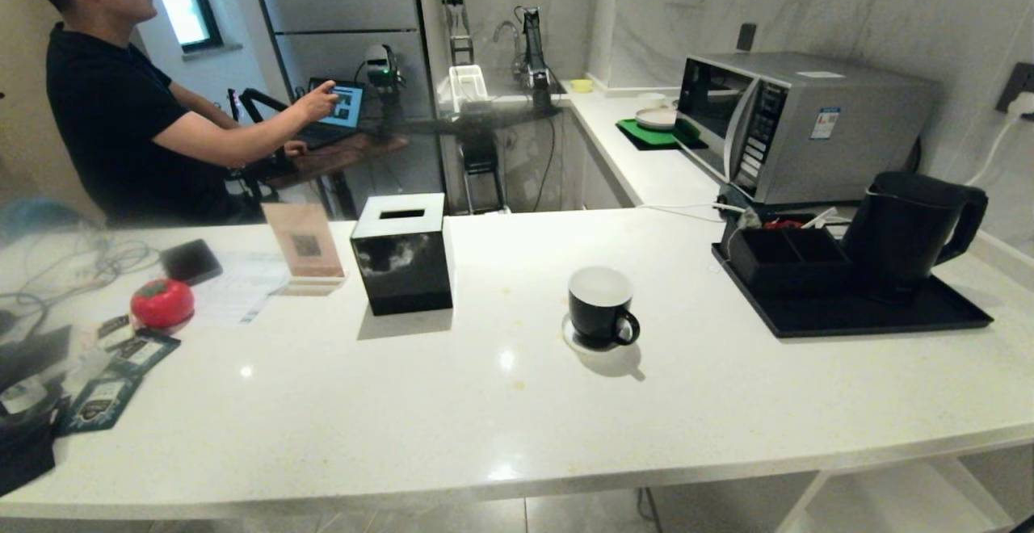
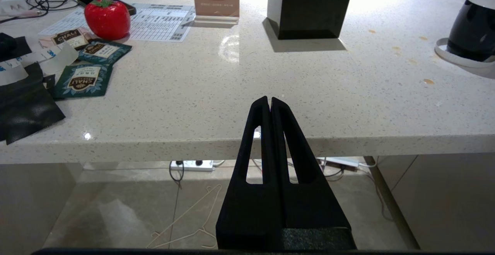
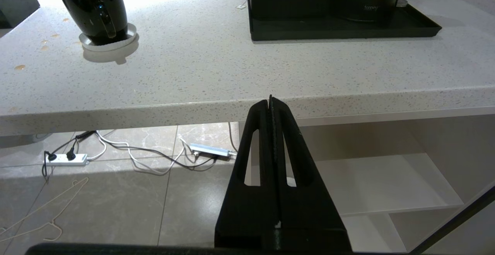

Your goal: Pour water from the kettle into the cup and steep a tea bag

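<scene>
While both the left gripper (image 2: pixel 270 101) and right gripper (image 3: pixel 270 102) are held with jaws closed above the surface (image 1: pixel 501 404) edge, no step appears begun. Next, the matte black jug kettle (image 1: pixel 909 230) would need grasping by its handle and tilting over the glossy black cup (image 1: pixel 600 304).

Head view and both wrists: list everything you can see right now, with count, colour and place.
cup: 1, black, white inside, counter centre, on saucer
kettle: 1, black, tray's right
tray: 1, black, counter right
compartment box: 1, black, tray's left
tissue box: 1, black, left of cup
tomato: 1, red, counter left
teal packets: several, near tomato
microwave: 1, silver, behind tray
person: 1, black shirt, at laptop
left gripper: shut, above counter edge
right gripper: shut, above counter edge
</scene>
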{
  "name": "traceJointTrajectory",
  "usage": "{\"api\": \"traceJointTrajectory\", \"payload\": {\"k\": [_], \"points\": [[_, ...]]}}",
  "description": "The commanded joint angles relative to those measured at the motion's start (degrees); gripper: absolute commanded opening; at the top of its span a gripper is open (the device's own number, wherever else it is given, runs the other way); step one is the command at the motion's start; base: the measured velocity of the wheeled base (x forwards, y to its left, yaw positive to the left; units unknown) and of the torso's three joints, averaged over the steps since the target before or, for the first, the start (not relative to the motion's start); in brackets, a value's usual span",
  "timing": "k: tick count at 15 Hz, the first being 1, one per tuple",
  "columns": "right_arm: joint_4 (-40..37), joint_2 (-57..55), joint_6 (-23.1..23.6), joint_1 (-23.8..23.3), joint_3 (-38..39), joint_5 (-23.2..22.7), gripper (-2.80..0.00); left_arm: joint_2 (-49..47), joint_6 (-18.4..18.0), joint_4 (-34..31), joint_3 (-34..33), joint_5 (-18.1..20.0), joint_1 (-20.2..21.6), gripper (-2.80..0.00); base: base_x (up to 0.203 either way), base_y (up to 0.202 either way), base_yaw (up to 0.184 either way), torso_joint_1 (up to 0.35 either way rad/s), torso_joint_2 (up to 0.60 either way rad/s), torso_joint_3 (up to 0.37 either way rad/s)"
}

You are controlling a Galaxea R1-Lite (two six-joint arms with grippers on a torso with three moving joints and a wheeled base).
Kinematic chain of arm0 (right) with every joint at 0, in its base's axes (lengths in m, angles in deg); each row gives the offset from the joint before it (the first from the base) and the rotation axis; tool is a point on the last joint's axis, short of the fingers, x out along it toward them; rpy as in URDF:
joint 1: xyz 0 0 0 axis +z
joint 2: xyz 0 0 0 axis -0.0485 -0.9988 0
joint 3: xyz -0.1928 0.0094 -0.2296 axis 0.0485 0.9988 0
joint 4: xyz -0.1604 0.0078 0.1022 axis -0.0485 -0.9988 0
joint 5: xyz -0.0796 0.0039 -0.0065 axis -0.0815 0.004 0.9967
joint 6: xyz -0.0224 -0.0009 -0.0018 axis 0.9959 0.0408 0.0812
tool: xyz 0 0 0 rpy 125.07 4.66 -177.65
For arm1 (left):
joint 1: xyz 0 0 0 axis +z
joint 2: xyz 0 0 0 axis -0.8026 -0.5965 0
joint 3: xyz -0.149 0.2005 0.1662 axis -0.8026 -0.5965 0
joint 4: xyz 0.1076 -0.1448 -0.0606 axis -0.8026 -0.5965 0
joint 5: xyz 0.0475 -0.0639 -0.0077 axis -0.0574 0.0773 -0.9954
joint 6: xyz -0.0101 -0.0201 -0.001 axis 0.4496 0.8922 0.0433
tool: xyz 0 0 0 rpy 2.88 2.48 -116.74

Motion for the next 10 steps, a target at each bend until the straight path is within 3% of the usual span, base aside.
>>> {"api": "traceJointTrajectory", "payload": {"k": [1, 10], "points": [[-0.02, -0.03, -0.01, -0.01, 0.0, 0.01, -2.8, -0.04, 0.04, 0.0, 0.0, -0.03, -0.01, -2.8, 0.0, 0.0, 0.0, 0.0, 0.0, 0.0], [-0.02, -0.09, -0.01, -0.02, 0.0, 0.01, -2.8, -0.04, 0.04, 0.0, 0.0, -0.03, -0.01, -2.8, 0.0, 0.0, 0.0, 0.0, 0.0, 0.0]]}}
